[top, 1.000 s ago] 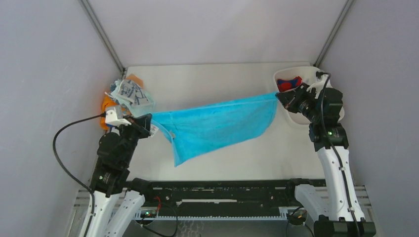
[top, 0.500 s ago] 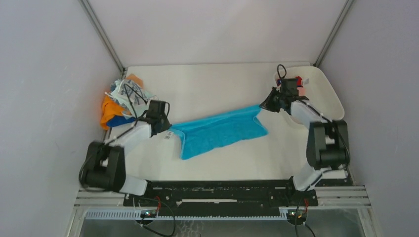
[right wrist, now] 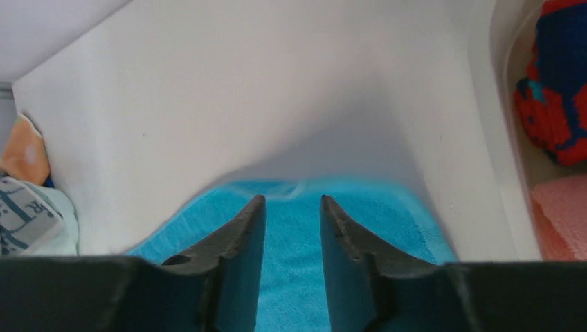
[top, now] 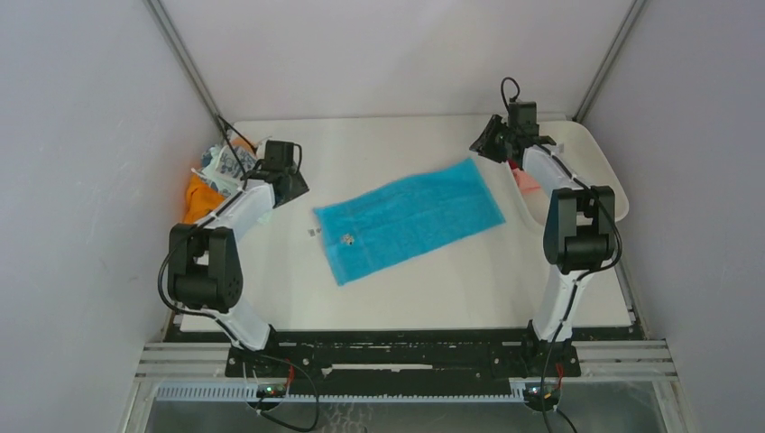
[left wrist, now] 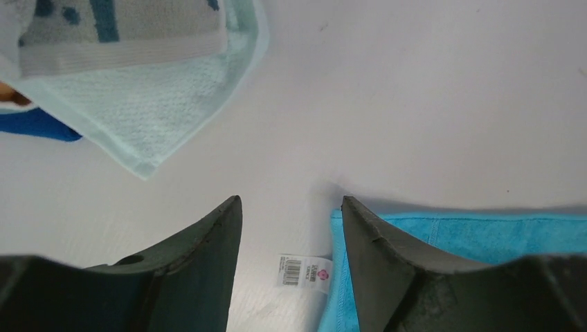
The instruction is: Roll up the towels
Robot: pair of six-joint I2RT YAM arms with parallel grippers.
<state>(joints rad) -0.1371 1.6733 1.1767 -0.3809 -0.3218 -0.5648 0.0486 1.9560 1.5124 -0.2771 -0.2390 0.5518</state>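
The blue towel (top: 408,219) lay flat in the middle of the surface (top: 379,144). It looked soft, limp and light, likely best pinched at a short edge's corners. The left gripper (left wrist: 287,207) stood spread and empty at its left end, and the right gripper (right wrist: 287,204) hung parted and empty over its far right corner.

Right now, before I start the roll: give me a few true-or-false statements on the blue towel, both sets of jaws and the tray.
1. The bright blue towel lies spread flat on the table. True.
2. The left jaws are clamped on its corner. False: they stand open, gripping nothing, with the corner beside them.
3. The right jaws stand open over the towel's other end. True.
4. The red-and-blue towel lies on top of the blue one. False: it sits in the white tray at the right.
5. A barcode label shows at the blue towel's corner. True.
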